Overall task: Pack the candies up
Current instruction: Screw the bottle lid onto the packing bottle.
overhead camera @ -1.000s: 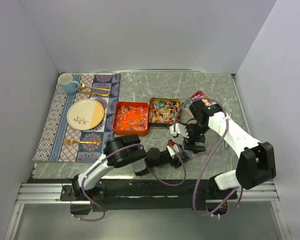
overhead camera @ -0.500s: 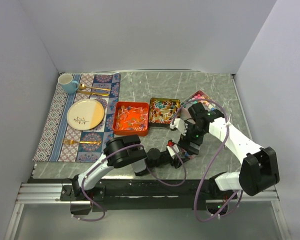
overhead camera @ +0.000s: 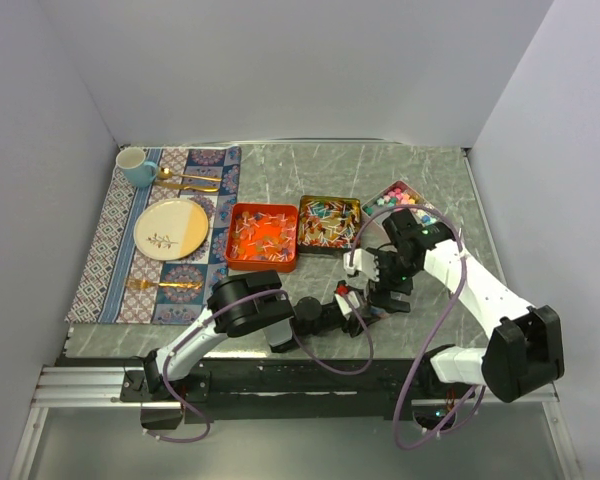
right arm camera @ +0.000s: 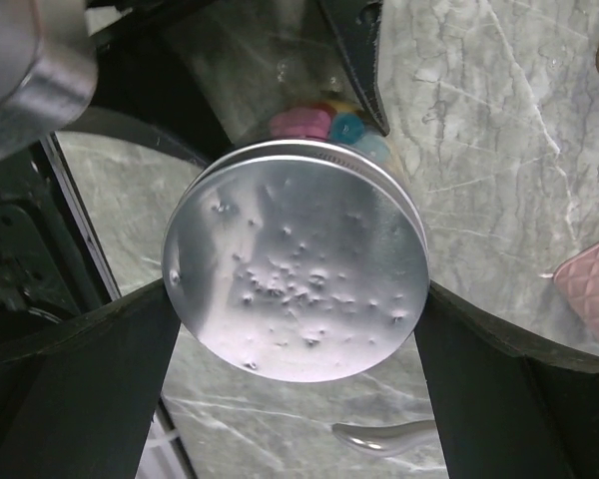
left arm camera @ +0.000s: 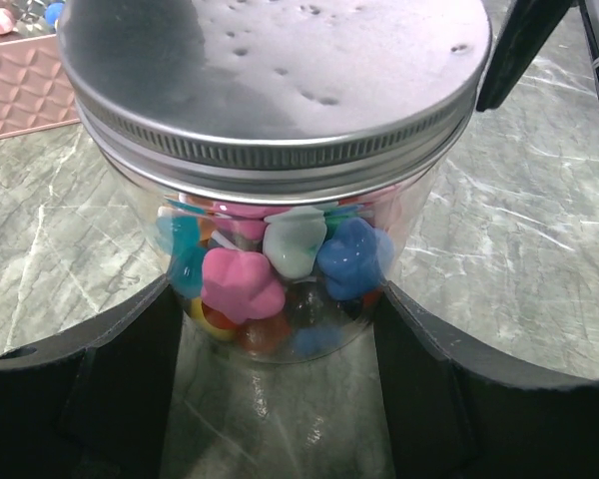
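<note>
- Grey marble table (overhead camera: 280, 170): carried everything; a patterned placemat (overhead camera: 115, 240) covered its far-left part.
- Left gripper (overhead camera: 352, 312): reached in from the left near the front edge, its fingers (left arm camera: 130, 379) pressed against opposite sides of a jar (left arm camera: 280, 269), holding it.
- Right gripper (right arm camera: 295, 289): hung directly over the jar, pointing down, its fingers (right arm camera: 90, 389) spread wide at either side of the lid (right arm camera: 295, 269); contact with the rim could not be made out.
- Orange tray (overhead camera: 262, 237) and dark tray (overhead camera: 329, 222): stood side by side just beyond the jar, both strewn with small lollipops on white sticks. A pink tray (overhead camera: 400, 195) of ball-like pieces lay to their right, set at an angle.
- Plate (overhead camera: 172, 228): cream and tan, on the placemat, well apart from the jar.
- Jar: clear, standing upright on the marble, long axis vertical, mouth upward and closed by the dull, dimpled metal lid with a ribbed edge.
- Blue mug (overhead camera: 135, 167): at the placemat's far corner.
- Gold cutlery (overhead camera: 188, 180): beyond the plate and in front of it.
- Candies inside the jar (left arm camera: 242, 282): pink, blue, pale green and red lumps piled against the glass.
</note>
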{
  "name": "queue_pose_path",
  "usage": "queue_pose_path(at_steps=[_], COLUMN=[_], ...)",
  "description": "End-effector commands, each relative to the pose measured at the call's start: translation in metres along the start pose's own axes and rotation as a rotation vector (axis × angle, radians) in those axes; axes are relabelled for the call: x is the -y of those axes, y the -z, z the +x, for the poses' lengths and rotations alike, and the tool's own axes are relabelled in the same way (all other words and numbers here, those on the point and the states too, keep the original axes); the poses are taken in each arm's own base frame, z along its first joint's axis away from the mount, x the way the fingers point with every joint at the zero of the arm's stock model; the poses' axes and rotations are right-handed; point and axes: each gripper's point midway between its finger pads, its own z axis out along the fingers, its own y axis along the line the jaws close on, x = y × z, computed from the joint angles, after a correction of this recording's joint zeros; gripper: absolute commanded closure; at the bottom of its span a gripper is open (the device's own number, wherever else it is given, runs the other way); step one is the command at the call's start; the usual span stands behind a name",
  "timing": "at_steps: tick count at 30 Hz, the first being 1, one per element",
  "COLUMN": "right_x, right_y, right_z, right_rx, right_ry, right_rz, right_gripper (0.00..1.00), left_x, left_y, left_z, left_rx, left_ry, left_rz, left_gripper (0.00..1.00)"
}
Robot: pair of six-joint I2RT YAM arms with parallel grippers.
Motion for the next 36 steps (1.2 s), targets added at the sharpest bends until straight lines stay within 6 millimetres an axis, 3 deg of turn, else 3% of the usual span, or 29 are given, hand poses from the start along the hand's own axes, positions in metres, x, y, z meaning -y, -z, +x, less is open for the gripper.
queue_pose_path(at_steps=[1, 5, 11, 15, 18, 19, 21, 22, 26, 27, 30, 34, 36], right_x=[-0.069, -0.076, -0.070, -0.062, -0.052, -0.034, -0.017, 0.000, 0.026, 0.030, 0.036, 0.040, 0.041], right_y=[0.013, 0.013, 0.017, 0.020, 0.043, 0.061, 0.083, 0.102, 0.132, 0.131, 0.123, 0.109, 0.102], right_z=[0.033, 0.052, 0.090, 0.101, 0.116, 0.117, 0.130, 0.127, 0.084, 0.065, 0.040, -0.003, -0.013], right_rx=[-0.105, -0.145, -0.224, -0.240, -0.236, -0.230, -0.216, -0.201, 0.009, 0.087, 0.172, 0.233, 0.237], right_ry=[-0.066, -0.089, -0.022, 0.001, -0.104, -0.136, -0.211, -0.188, 0.004, 0.076, 0.167, 0.269, 0.309], right_rz=[-0.256, -0.310, -0.274, -0.222, -0.182, -0.108, -0.016, 0.065, 0.258, 0.275, 0.243, 0.136, 0.095], right_gripper=[0.00, 0.00, 0.00, 0.00, 0.00, 0.01, 0.05, 0.06, 0.13, 0.12, 0.00, 0.00, 0.00], left_x=[-0.031, -0.033, -0.034, -0.036, -0.036, -0.036, -0.034, -0.034, -0.030, -0.031, -0.030, -0.028, -0.027], left_y=[0.043, 0.043, 0.043, 0.043, 0.044, 0.045, 0.047, 0.047, 0.046, 0.046, 0.046, 0.046, 0.046], left_z=[0.070, 0.073, 0.076, 0.077, 0.076, 0.076, 0.077, 0.080, 0.084, 0.085, 0.086, 0.087, 0.088], left_rx=[-0.085, -0.095, -0.105, -0.106, -0.104, -0.108, -0.115, -0.124, -0.133, -0.134, -0.138, -0.142, -0.147], left_ry=[-0.047, -0.039, -0.031, -0.040, -0.058, -0.066, -0.065, -0.069, -0.069, -0.069, -0.065, -0.064, -0.065], left_rz=[-0.144, -0.147, -0.151, -0.155, -0.150, -0.145, -0.138, -0.134, -0.119, -0.119, -0.112, -0.101, -0.100], left_gripper=[0.80, 0.80, 0.81, 0.81, 0.82, 0.82, 0.82, 0.82, 0.82, 0.82, 0.82, 0.82, 0.82])
